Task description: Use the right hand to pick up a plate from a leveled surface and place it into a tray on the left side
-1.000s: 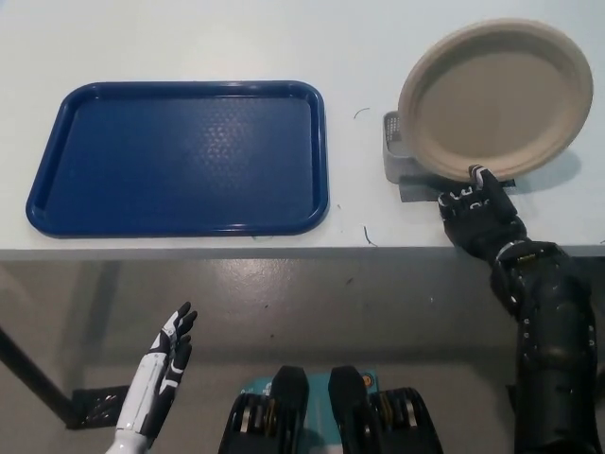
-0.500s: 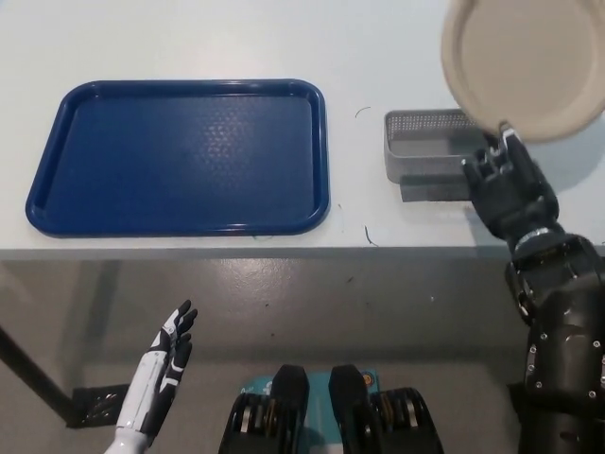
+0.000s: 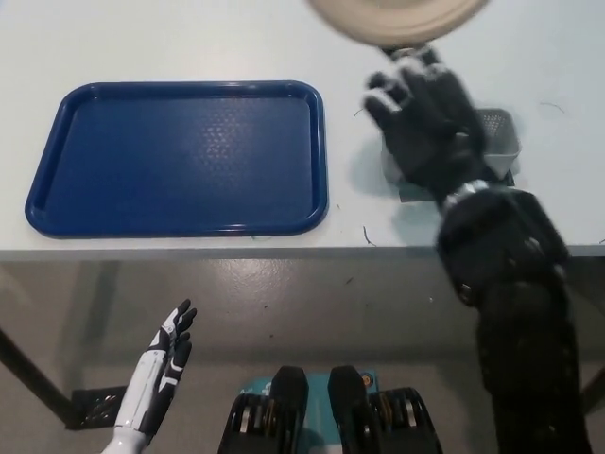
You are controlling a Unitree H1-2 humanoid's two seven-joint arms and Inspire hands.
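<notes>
One beige plate (image 3: pixel 397 19) shows at the top edge of the head view, cut off by the frame so that only its lower rim and part of its underside or face can be seen; it is lifted clear of the worktop (image 3: pixel 189 43). The black right robot hand (image 3: pixel 425 118) reaches up to it, its fingertips (image 3: pixel 416 57) meeting the plate's near rim, and it appears to be clamped on that rim, though the exact grip is partly hidden by the back of the hand. The black forearm runs down from the hand to the bottom right of the picture.

Under and just behind the right robot hand stands a small grey mesh basket (image 3: pixel 501 132) on the worktop, mostly covered by the hand, with only its right end showing. It sits on a dark patch at the worktop's front part.

The blue tray (image 3: pixel 180 156) lies flat on the left part of the pale worktop, near the front edge, well apart from the plate and holding nothing. A few small dark marks dot the worktop between the tray and the basket.

The white left robot hand (image 3: pixel 170 355) rests low at the lower left, below the worktop's edge and over the grey floor (image 3: pixel 312 312), fingers spread apart and holding nothing.
</notes>
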